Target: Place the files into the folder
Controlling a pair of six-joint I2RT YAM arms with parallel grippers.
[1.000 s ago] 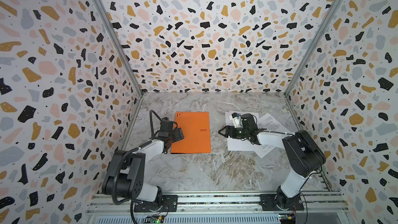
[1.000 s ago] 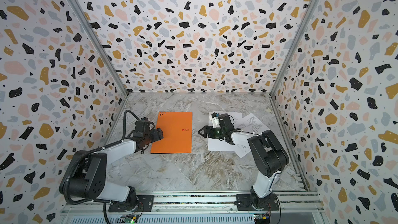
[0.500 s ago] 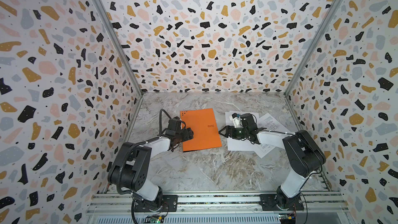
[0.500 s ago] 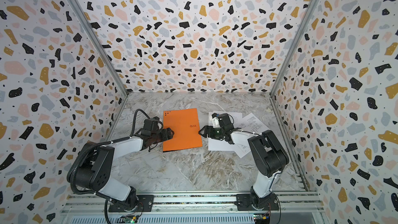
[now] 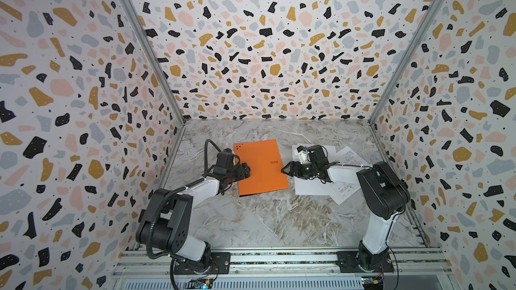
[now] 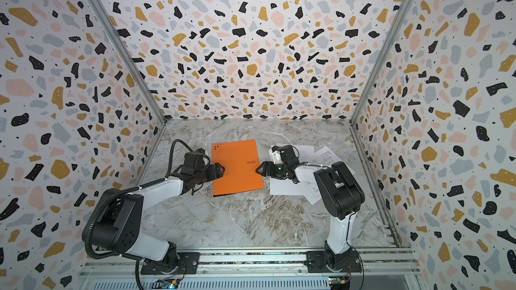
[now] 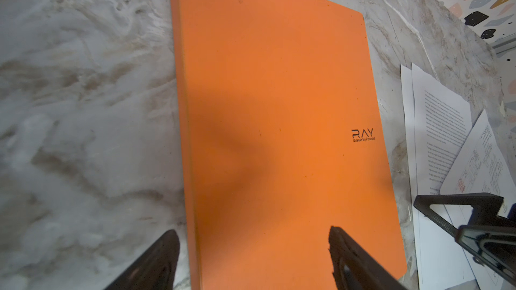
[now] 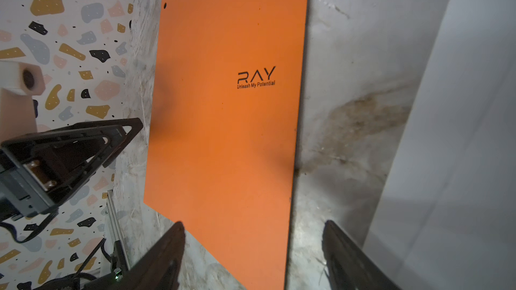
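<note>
The orange folder (image 5: 261,167) (image 6: 237,167) lies closed and flat on the marble table, a little askew. My left gripper (image 5: 247,170) (image 7: 252,234) is open at its left edge, one finger off the spine and one over the cover (image 7: 279,107). My right gripper (image 5: 284,169) (image 8: 254,225) is open at the folder's right edge (image 8: 229,121), with the edge running between its fingers. The files (image 5: 312,188) (image 6: 284,188), white printed sheets (image 7: 438,124), lie overlapping on the table right of the folder, partly under the right arm.
Patterned walls close the table (image 5: 265,218) in on three sides. A metal rail (image 5: 279,258) with both arm bases runs along the front. The right arm's wrist and cable hang over the sheets.
The folder has slid right and turned slightly, with my left gripper moving right alongside it. My right gripper has stayed in place, and its jaws have narrowed a little.
</note>
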